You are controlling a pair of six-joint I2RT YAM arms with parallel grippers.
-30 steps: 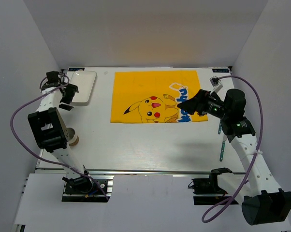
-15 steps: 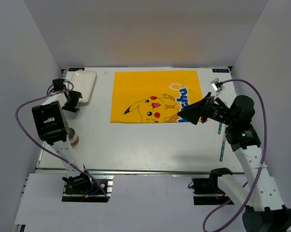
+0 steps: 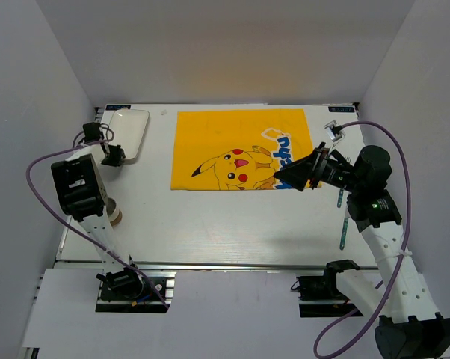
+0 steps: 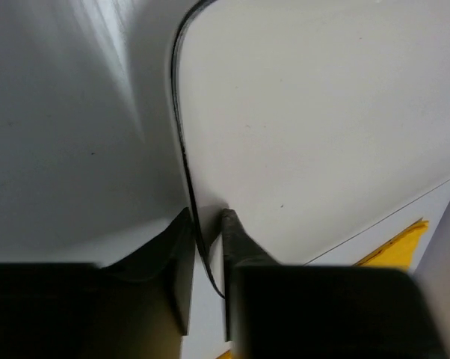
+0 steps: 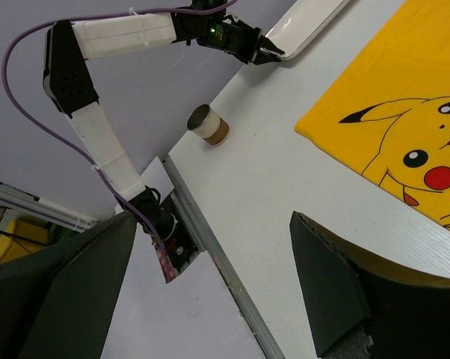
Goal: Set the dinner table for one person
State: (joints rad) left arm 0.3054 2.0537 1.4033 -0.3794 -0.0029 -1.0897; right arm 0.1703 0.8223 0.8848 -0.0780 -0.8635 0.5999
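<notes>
L pincer (image 4: pixel 208 218): almost closed, fingers (image 4: pixel 240 243) one each side of the plate's (image 3: pixel 129 129) near rim, which looks pinched between them. Reason, I judge: a flat dish offers no other hold, and it sits in the far-left corner, well apart from the mat (image 3: pixel 240 149), so it needs hauling over.

R pincer (image 5: pixel 212 218): jaws wide apart, nothing in them. Hangs above the mat's near-right corner, cam. angled across toward the L arm. Prob. parked clear of the plate's route, or ready to pin the cloth (a guess, no more).

Surface (image 3: pixel 232 224): white, faint grain, fills the whole floor of the booth; metal rail (image 3: pixel 232 265) along the near edge, arm bases just below it. Mat lies flat at centre-far, print up, square to the edges.

Cup (image 3: pixel 114 215) near the L edge, beside the L arm. Thin teal utensil (image 3: pixel 344 224) near the R edge by the R arm; type too small to tell.

Room: plain pale walls (image 3: pixel 225 52) on three sides, light even, no clutter on the walls.
</notes>
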